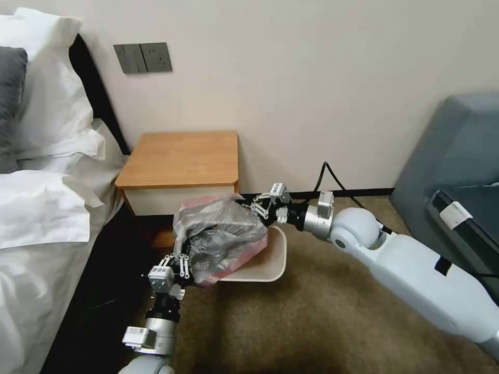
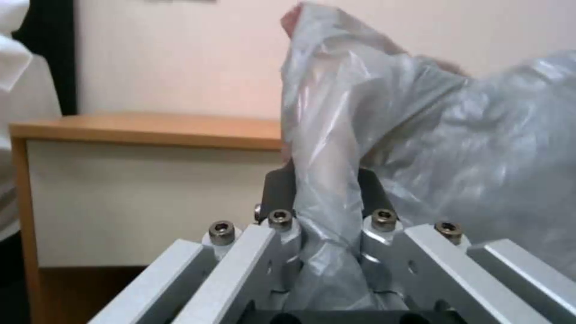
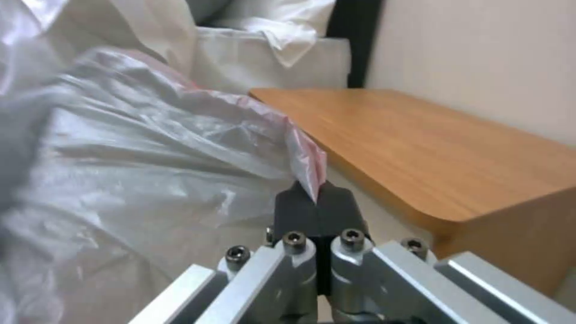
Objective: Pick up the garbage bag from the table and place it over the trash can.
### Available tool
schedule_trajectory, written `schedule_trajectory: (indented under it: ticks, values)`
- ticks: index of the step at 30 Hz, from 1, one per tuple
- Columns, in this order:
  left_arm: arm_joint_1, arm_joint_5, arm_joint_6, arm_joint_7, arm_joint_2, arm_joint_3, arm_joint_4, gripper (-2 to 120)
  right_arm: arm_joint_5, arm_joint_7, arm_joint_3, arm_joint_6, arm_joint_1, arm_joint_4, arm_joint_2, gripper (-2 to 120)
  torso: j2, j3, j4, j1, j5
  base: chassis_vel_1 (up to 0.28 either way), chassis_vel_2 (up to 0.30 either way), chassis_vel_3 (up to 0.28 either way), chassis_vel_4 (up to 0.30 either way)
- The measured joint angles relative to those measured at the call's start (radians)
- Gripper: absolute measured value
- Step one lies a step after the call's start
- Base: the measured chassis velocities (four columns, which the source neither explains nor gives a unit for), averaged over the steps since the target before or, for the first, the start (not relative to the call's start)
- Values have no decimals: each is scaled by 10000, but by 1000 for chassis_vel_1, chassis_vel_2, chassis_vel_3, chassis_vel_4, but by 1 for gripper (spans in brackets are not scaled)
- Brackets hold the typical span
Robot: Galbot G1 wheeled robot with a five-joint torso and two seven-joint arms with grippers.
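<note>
You have the bag [image 1: 218, 236] held up between both grippers, off the table [image 1: 179, 158] and spread loosely over the can [image 1: 270, 259], which stands on the carpet [image 1: 322, 311] in front of the table. The bag is crumpled and grey, with its pinkish rim showing along the top edge and down by the can's near side; most of the can's mouth is covered, and its right side and rounded corner are bare.

Your left gripper [image 1: 176, 259] sits at the can's near left corner, pointing forward, about level, its fingers [image 2: 279, 193] pinching a gathered fold of the bag [image 2: 372, 135] between them. Your right gripper [image 1: 255, 206] reaches in from the can's right, at its far side just in front of the table's drawer front, with its fingers [image 3: 315, 213] pressed together on a pink corner of the bag's rim [image 3: 309, 166].

The table top [image 3: 432, 148] is beyond the can. The bed [image 1: 47, 197] lies left of the table.
</note>
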Motion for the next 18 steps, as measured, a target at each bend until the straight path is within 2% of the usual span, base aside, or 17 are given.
schedule_trajectory:
  ticks: [15,18]
  values:
    - [-37,-156,-27,-30,19,-28,-95,7,-383,-232,-124,134,260,-881,43,0,0,0,-1,0,0,0,0,0,0]
    - [-75,-257,150,-204,23,-43,-51,7,-305,-221,7,67,158,-628,-72,7,0,-1,1,0,1,0,0,0,0]
